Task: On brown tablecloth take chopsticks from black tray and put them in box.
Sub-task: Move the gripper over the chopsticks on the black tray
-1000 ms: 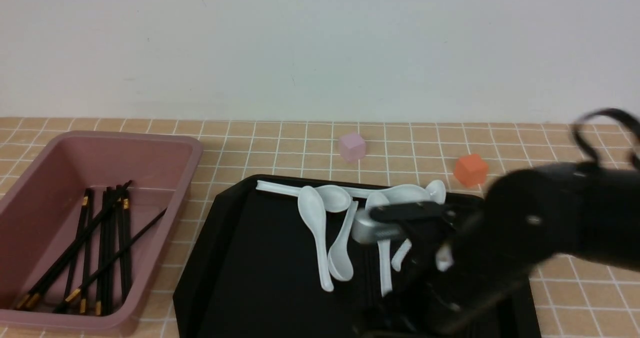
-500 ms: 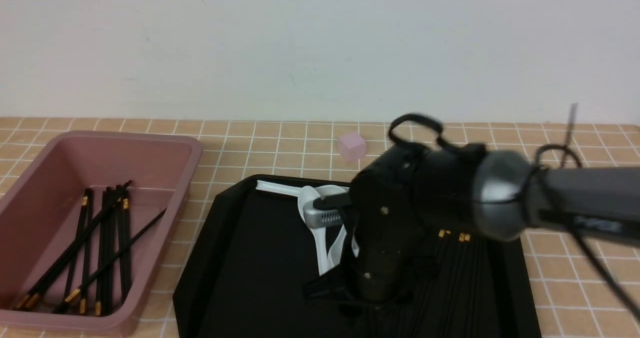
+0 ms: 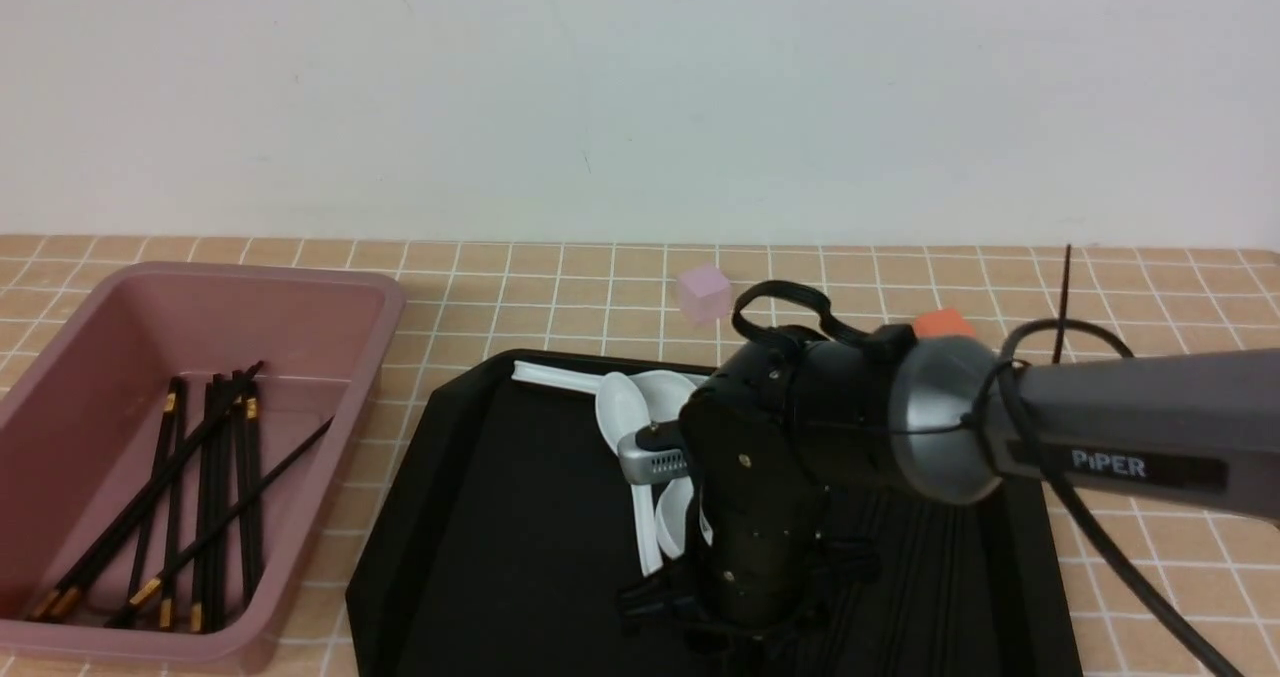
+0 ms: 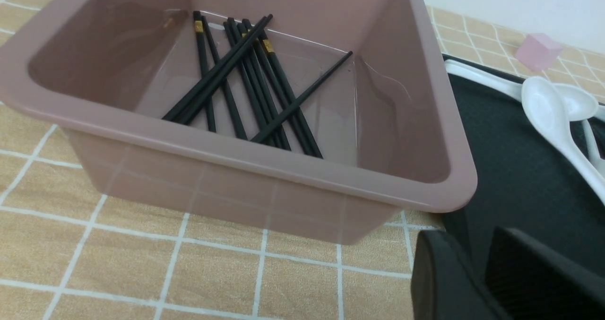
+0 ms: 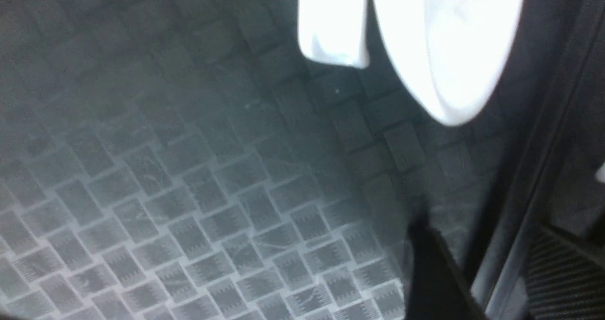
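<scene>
On the brown tablecloth (image 3: 560, 287) the pink box (image 3: 390, 302) at the left holds several black chopsticks (image 3: 205, 487). More chopsticks (image 3: 910, 577) lie on the right half of the black tray (image 3: 520, 517). My right gripper (image 3: 745, 622) points down close over the tray. In the right wrist view my right gripper (image 5: 477, 230) is open, its jaws apart on either side of one chopstick (image 5: 515, 168) lying on the tray (image 5: 189, 168). My left gripper (image 4: 477, 268) is open with a narrow gap and nothing in it, near the box (image 4: 283, 164) and its chopsticks (image 4: 246, 83).
White soup spoons (image 3: 625, 417) lie heaped at the tray's far side, partly behind my right arm, and show in the right wrist view as spoons (image 5: 449, 41). A pink cube (image 3: 704, 292) and an orange cube (image 3: 940, 323) sit on the cloth behind the tray.
My right arm has swung left across the tray and come to rest low over it, covering the spoons' right part. The chopsticks in the box have not moved.
</scene>
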